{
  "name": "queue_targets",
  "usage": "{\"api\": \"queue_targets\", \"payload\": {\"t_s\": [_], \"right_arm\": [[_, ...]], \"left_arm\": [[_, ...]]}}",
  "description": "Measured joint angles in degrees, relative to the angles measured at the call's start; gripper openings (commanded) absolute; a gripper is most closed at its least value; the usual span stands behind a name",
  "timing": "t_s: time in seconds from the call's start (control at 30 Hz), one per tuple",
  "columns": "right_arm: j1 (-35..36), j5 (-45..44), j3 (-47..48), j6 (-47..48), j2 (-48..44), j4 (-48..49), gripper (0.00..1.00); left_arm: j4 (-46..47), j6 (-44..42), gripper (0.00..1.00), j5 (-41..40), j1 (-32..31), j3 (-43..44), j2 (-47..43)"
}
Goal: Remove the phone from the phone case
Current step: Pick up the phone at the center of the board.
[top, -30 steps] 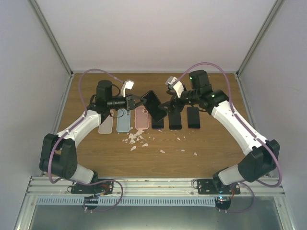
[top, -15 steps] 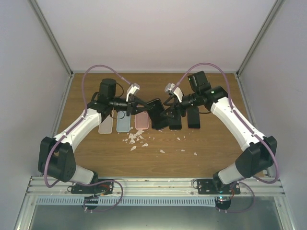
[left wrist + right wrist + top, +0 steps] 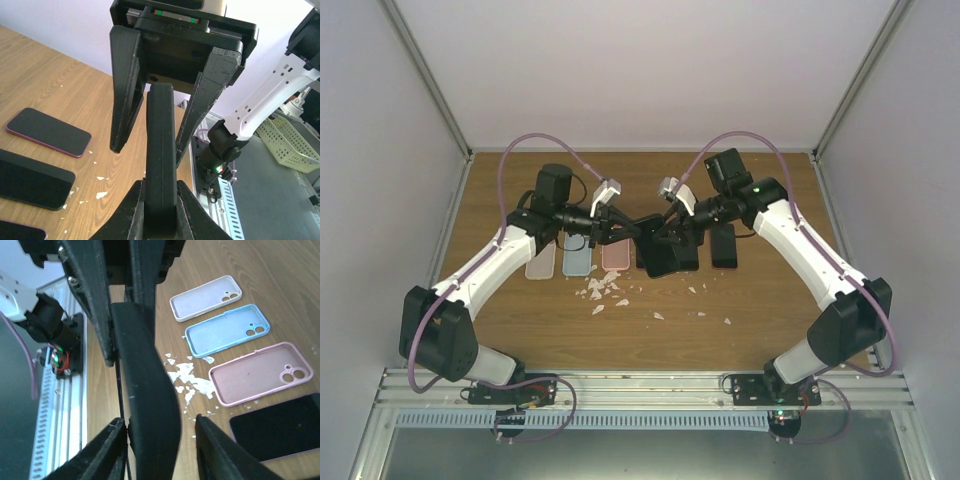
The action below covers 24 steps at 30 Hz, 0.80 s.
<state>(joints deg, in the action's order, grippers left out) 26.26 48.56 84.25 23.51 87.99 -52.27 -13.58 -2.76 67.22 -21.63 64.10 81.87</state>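
Observation:
A black phone case (image 3: 657, 252) with the phone inside hangs above the table's middle, between both arms. My left gripper (image 3: 623, 232) is shut on one end of it; in the left wrist view the case (image 3: 161, 145) stands edge-on, pinched at my gripper (image 3: 161, 202). My right gripper (image 3: 672, 232) straddles the other end. In the right wrist view the case (image 3: 150, 405) bows between the jaws of my right gripper (image 3: 162, 442). One finger (image 3: 107, 450) touches it; the other finger (image 3: 220, 445) stands apart with a gap. I cannot tell phone from case.
On the table lie empty white (image 3: 205, 299), blue (image 3: 227, 330) and pink (image 3: 260, 372) cases, and black phones (image 3: 723, 245) beside them. White scraps (image 3: 603, 290) litter the wood in front. A mesh basket (image 3: 285, 142) sits beyond the table's edge.
Both arms have drawn together and the held phone has turned. My right gripper has come over its free end and narrowed its jaws; the left stays clamped.

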Motion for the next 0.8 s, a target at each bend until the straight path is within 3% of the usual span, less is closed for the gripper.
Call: {"api": "queue_targets", "payload": {"t_s": [0.27, 0.3, 0.37, 0.53, 0.8], "right_arm": [[0.1, 1.3, 1.0, -0.4, 0.1, -1.6, 0.05], [0.1, 1.9, 1.0, -0.4, 0.1, -2.0, 0.02], [0.0, 2.8, 1.2, -0.5, 0.1, -2.6, 0.01], [0.0, 2.9, 1.4, -1.2, 0.2, -2.5, 0.01], [-3.9, 6.7, 1.4, -7.4, 0.8, 3.1, 0.00]], "left_arm": [[-0.8, -1.9, 0.00, -1.3, -0.2, 0.6, 0.1], [-0.7, -2.3, 0.04, -1.2, -0.2, 0.7, 0.1], [-0.6, -2.9, 0.19, -0.9, -0.2, 0.8, 0.1], [0.5, 0.0, 0.39, -1.4, -0.3, 1.5, 0.2], [5.5, 5.9, 0.50, -2.4, 0.3, 1.7, 0.4]]}}
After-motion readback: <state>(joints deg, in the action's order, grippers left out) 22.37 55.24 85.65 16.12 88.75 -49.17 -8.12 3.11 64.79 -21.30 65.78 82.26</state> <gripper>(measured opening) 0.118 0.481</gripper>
